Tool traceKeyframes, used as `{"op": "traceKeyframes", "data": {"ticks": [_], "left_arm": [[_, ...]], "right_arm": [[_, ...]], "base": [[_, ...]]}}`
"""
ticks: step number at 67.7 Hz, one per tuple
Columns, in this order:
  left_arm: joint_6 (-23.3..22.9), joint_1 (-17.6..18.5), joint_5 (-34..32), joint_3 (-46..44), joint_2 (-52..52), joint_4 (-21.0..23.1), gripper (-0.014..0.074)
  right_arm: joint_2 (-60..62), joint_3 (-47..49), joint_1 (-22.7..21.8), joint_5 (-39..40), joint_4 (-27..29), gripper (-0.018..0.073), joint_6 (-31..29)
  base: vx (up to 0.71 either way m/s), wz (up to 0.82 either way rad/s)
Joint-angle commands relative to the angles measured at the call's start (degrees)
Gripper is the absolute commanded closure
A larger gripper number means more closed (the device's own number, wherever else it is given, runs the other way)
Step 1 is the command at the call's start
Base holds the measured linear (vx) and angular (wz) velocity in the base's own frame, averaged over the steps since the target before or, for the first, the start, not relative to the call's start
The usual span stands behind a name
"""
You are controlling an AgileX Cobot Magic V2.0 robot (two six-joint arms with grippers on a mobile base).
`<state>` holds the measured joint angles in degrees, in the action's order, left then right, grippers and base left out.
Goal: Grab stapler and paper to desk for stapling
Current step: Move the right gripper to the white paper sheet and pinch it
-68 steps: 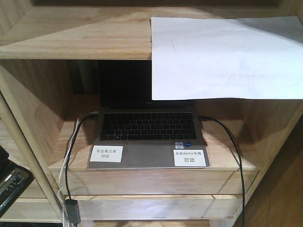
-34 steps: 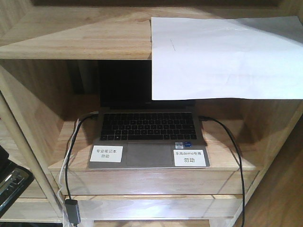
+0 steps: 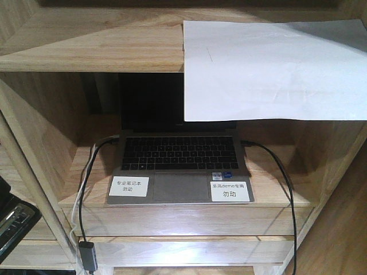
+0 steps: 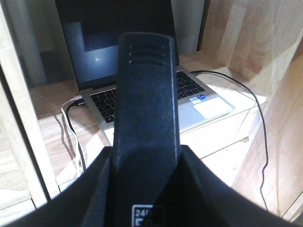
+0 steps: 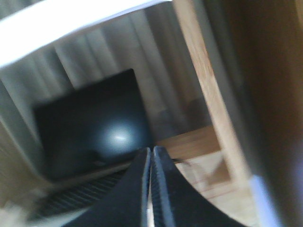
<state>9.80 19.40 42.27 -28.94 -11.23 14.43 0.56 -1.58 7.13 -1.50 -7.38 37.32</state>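
Observation:
The black stapler (image 4: 147, 85) fills the middle of the left wrist view, pointing lengthwise away from the camera. My left gripper (image 4: 147, 163) is shut on its near end, with the dark fingers (image 4: 102, 184) flanking it. The white paper (image 3: 269, 71) lies on the upper shelf at right and droops over the shelf's front edge. From below, the right wrist view shows the paper (image 5: 71, 21) as a blurred white band. Under it, my right gripper (image 5: 151, 153) is shut, pads together, holding nothing I can see. The desk is out of view.
A light wood shelf unit (image 3: 92, 48) holds an open laptop (image 3: 180, 160) with two white labels (image 3: 129, 186) on its palm rest. Black cables (image 3: 289, 195) run down both sides. A wooden post (image 5: 203, 85) stands right of the right gripper. Black arm hardware (image 3: 11, 220) sits low left.

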Motion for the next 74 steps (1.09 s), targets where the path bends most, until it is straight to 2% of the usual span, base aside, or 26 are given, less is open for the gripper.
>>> {"op": "traceKeyframes", "data": {"ticks": [1,8,16,22,29,34,40,47,57,74], "left_arm": [[-0.14,0.45,-6.64,-1.8,-0.48,1.39,0.0603],[-0.14,0.45,-6.64,-1.8,-0.48,1.39,0.0603],[-0.14,0.45,-6.64,-1.8,-0.48,1.39,0.0603],[-0.14,0.45,-6.64,-1.8,-0.48,1.39,0.0603],[-0.14,0.45,-6.64,-1.8,-0.48,1.39,0.0603],[-0.14,0.45,-6.64,-1.8,-0.48,1.39,0.0603],[-0.14,0.45,-6.64,-1.8,-0.48,1.39,0.0603],[-0.14,0.45,-6.64,-1.8,-0.48,1.39,0.0603],[-0.14,0.45,-6.64,-1.8,-0.48,1.39,0.0603],[-0.14,0.45,-6.64,-1.8,-0.48,1.39,0.0603]], "right_arm": [[-0.36,-1.32,0.01,4.61,-0.74,0.0565,6.78],[-3.64,-1.0,0.08,5.4,-0.16,0.0545,14.79],[-10.68,0.35,0.08,11.3,-0.65,0.0489,23.89],[-16.67,1.5,0.08,19.27,-3.57,0.0431,28.27],[-24.32,3.38,0.08,30.55,-9.7,0.0324,35.21],[-30.88,4.54,0.08,39.81,-12.51,0.0249,38.01],[-38.23,5.65,0.08,51.25,-13.4,0.0172,38.22],[-46.87,7.5,0.08,63.84,-13.99,0.0125,38.09],[-54.78,11.35,0.08,68.98,-14.42,0.0117,37.82],[-59.94,15.05,0.08,71.82,-13.9,0.0117,37.56]], "base": [[0.0,0.0],[0.0,0.0],[0.0,0.0],[0.0,0.0],[0.0,0.0],[0.0,0.0],[0.0,0.0],[0.0,0.0],[0.0,0.0],[0.0,0.0]]}}
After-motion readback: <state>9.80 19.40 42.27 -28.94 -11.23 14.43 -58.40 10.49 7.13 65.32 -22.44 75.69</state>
